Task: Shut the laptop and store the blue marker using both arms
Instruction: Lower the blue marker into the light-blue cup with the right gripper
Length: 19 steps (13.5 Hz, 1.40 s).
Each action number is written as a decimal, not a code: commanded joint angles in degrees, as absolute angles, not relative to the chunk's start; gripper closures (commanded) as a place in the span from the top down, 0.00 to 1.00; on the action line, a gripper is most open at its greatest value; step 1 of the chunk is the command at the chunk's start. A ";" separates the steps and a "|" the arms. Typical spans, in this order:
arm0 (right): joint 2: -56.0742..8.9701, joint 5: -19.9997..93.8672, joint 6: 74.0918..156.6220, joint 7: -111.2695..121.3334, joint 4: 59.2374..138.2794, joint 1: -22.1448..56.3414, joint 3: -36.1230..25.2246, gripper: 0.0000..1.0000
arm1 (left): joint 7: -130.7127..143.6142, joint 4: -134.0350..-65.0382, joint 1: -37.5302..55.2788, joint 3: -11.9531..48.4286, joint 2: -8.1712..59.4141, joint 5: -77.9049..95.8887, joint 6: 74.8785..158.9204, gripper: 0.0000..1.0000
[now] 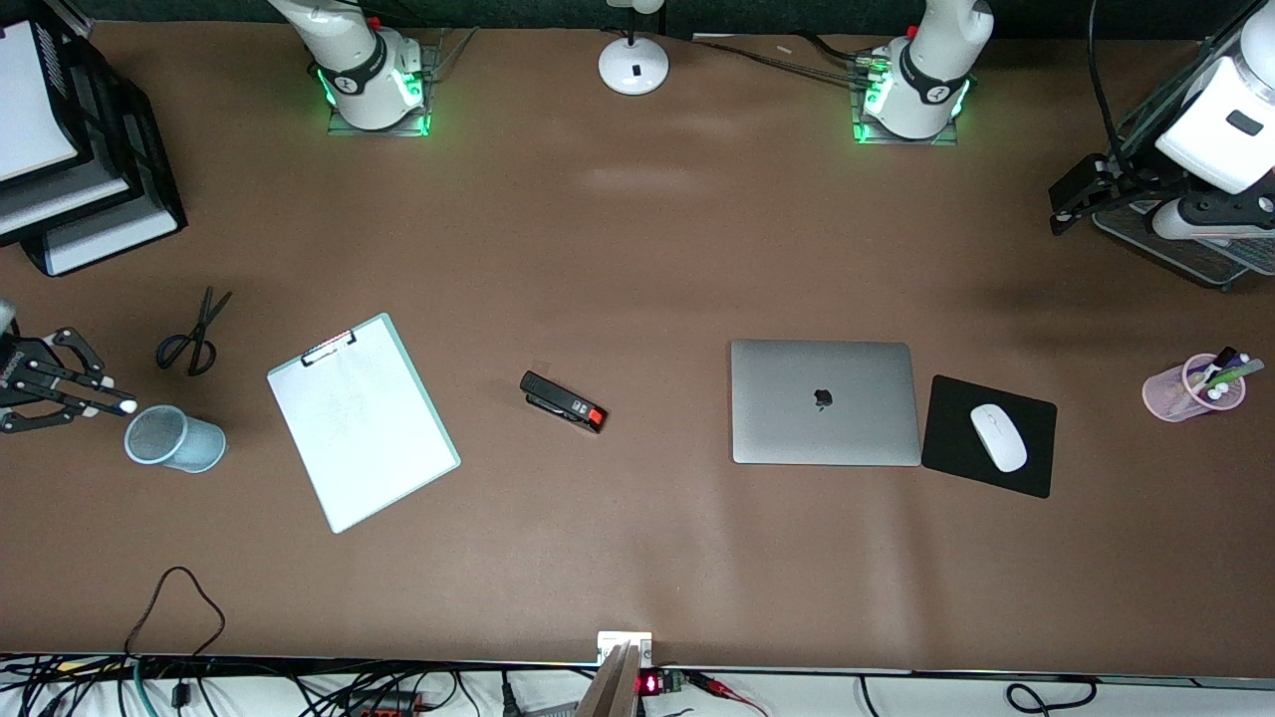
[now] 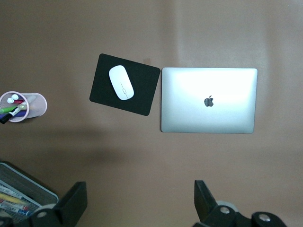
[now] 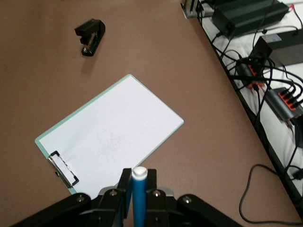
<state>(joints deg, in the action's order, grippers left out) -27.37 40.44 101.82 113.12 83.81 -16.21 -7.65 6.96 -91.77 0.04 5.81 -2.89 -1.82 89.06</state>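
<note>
The laptop (image 1: 822,401) lies closed on the table, lid up with the apple logo showing; it also shows in the left wrist view (image 2: 208,100). My right gripper (image 1: 95,398) is at the right arm's end of the table, beside a pale blue mesh cup (image 1: 179,440). It is shut on the blue marker (image 3: 139,198), whose whitish end (image 1: 127,406) points toward the cup. My left gripper (image 1: 1074,199) hangs high at the left arm's end of the table, fingers (image 2: 204,201) wide open and empty.
A black mouse pad (image 1: 1031,468) with a white mouse (image 1: 998,436) lies beside the laptop. A pink pen cup (image 1: 1192,388) stands toward the left arm's end. A stapler (image 1: 563,400), clipboard (image 1: 362,418), scissors (image 1: 189,339) and black paper trays (image 1: 70,149) are about. Cables run along the front edge.
</note>
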 commanded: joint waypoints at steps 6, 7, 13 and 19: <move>-29.79 46.49 94.32 123.21 81.65 -19.78 -6.94 0.00 | 5.36 -92.63 -0.44 5.27 -3.78 -0.53 89.38 1.00; -29.88 46.58 93.35 125.05 81.65 -20.04 -6.94 0.00 | 5.36 -92.64 -0.70 5.27 -3.78 -0.53 89.38 1.00; -38.31 46.93 90.70 129.99 71.20 -21.79 -6.68 0.00 | 5.36 -92.11 -0.79 5.36 -3.43 -0.44 90.00 1.00; -42.01 48.15 90.97 130.60 70.93 -22.85 -6.59 0.00 | 5.27 -92.28 -0.62 5.71 -3.16 -0.44 90.70 1.00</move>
<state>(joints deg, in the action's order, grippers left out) -39.87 46.06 92.52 129.70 73.20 -21.81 -7.50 6.67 -91.86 -0.21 5.43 -3.10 -1.53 89.94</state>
